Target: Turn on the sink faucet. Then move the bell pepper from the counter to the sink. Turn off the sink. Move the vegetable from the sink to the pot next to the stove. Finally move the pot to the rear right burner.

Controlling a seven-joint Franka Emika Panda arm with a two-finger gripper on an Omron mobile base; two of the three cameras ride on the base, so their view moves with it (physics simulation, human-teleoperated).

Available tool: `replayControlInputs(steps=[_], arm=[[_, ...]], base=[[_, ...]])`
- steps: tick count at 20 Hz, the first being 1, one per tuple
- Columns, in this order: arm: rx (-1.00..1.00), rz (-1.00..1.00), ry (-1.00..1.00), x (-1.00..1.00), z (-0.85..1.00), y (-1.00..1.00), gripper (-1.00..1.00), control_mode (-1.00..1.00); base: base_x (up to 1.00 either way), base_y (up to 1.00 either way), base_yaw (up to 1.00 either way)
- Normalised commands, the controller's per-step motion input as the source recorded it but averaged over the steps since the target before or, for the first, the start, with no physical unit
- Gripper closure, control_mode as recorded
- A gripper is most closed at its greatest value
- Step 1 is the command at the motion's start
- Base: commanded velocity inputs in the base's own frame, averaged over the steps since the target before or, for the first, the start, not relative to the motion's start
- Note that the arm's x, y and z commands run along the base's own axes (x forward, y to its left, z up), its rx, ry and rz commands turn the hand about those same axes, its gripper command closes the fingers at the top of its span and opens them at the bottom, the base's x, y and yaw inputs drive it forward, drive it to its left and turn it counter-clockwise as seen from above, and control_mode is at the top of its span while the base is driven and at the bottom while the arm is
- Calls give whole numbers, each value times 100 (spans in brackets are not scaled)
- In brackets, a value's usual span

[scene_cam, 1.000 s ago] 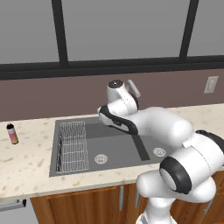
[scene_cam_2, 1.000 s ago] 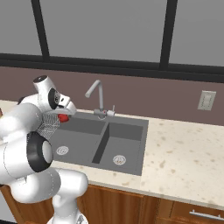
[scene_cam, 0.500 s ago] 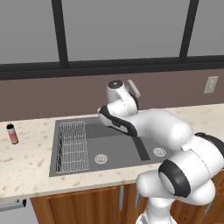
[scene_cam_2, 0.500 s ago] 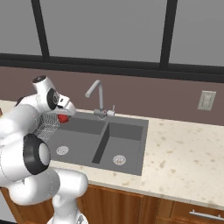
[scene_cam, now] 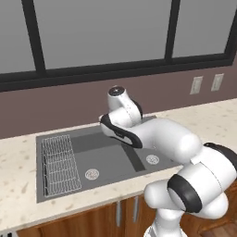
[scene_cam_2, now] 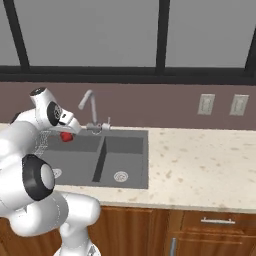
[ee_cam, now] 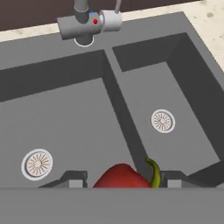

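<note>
The white arm rises from the base, bends at its dark-jointed elbow and reaches forward and down; the wrist tips the hand downward; the gripper (ee_cam: 120, 183) has its two dark fingertips (ee_cam: 73, 180) at 6 o'clock in the hand view, closed on the bell pepper (ee_cam: 121, 176) between them.

White arm (scene_cam_2: 30, 150) stood at 9 o'clock. Red bell pepper (scene_cam_2: 65, 136) hung over the sink (scene_cam_2: 122, 155). Faucet (scene_cam_2: 89, 109) rose at 12 o'clock of the basins.
</note>
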Motion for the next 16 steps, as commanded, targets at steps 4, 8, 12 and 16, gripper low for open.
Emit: replayControlInputs(steps=[4,8,12,16], arm=[[0,0,0,0,0,0,100,100],[0,0,0,0,0,0,100,100],[0,0,0,0,0,0,100,100],[0,0,0,0,0,0,100,100]], base=[[-9,-10,-45],[-14,-20,-45],[-9,-19,-43],[-3,-21,-43]])
